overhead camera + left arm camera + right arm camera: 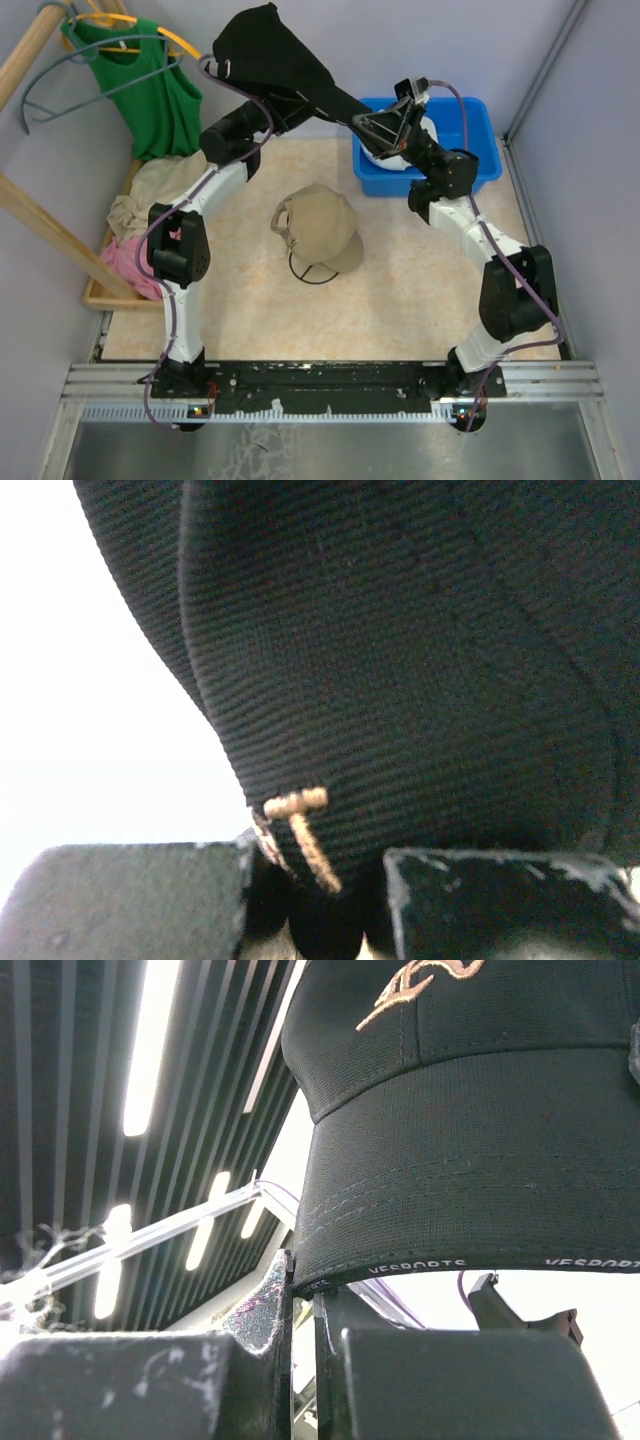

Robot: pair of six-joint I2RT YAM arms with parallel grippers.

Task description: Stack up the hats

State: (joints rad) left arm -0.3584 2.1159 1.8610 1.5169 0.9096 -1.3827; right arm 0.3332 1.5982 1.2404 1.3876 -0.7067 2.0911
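- Currently the black cap (270, 50) hangs stretched between both arms at the upper centre of the overhead frame, well above the table. Carry it level and taut so the crown does not fold.
- Below it, the tan cap (318, 230) sits crown-up at mid-frame. The black one should probably come down centred over it, brims aligned.
- The left gripper (315, 880) pinches the black fabric by the stitching, and the right gripper (305, 1290) is clamped on the brim's edge. Release only once the cap has settled.
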